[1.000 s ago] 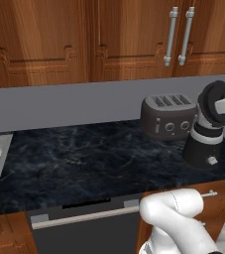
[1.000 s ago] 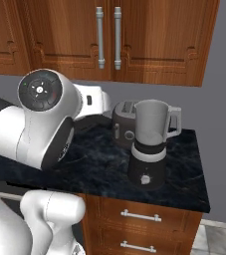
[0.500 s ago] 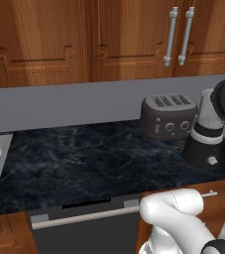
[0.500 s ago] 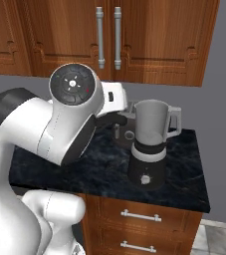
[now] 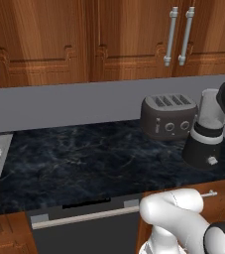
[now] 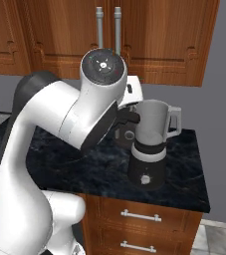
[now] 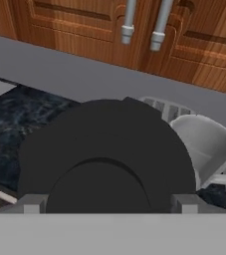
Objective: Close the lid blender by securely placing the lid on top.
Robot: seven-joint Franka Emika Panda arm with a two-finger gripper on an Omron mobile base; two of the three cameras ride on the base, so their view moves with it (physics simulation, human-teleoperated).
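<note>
Gripper [image 7: 102, 201]: closed on the lid [image 7: 104, 154], which it holds by the raised knob; only the grey finger blocks [image 7: 32, 203] show at either side of the disc in the hand view, so the exact width of the gap cannot be read.

Lid: round black disc, carried in the air, near the blender [image 6: 150, 144] and just beside its open mouth, not yet over it. In the hand view the disc covers much of the toaster [image 7: 167, 108] and leaves the jar's rim clear at the right.

Blender: grey see-through jar on a black base, upright on the dark counter [image 5: 84, 163], mouth open to the top, handle turned to the counter's right end in the right base view. Long axis vertical. Toaster [image 5: 168, 116] stands just beside it, toward the wall.

Step in hand, as judged: carry the lid over the jar. Advice: bring the disc level, its flat face down and its centre on the jar's axis, before lowering; come straight down, press until it seats all round the rim, and only then let go. A tilted or off-centre approach would likely catch the rim or tip the jar.
</note>
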